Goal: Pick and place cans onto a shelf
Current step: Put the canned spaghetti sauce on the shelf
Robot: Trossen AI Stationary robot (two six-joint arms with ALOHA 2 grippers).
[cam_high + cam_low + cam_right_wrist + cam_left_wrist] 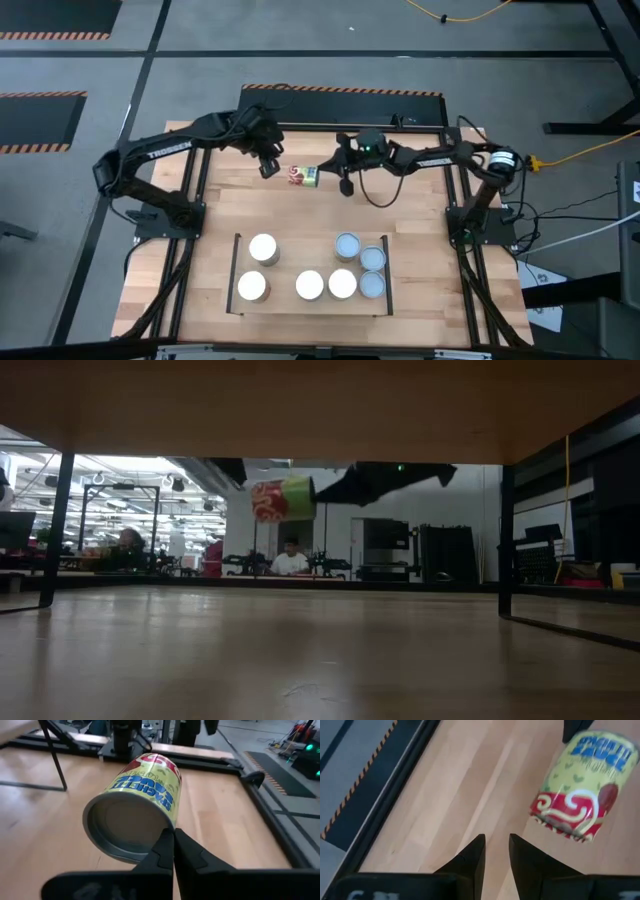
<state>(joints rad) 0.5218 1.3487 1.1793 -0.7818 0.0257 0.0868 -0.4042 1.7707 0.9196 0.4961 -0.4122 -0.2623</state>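
Right gripper (336, 172): upper centre of the high view, fingers closed on the rim of the red, green and yellow can (303, 176), held sideways above the table.
Left gripper (268, 165): just left of that can, fingers almost together, empty.
Shelf (290, 250): lower centre, carrying 7 cans (263, 248).

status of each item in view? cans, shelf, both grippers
red, green and yellow can: on its side, lifted off the table, rim pinched by the right gripper.
seven cans: upright on the shelf.
shelf: flat on the table, partly filled.
right gripper: shut on the can's rim.
left gripper: nearly shut, empty, beside the lifted can.
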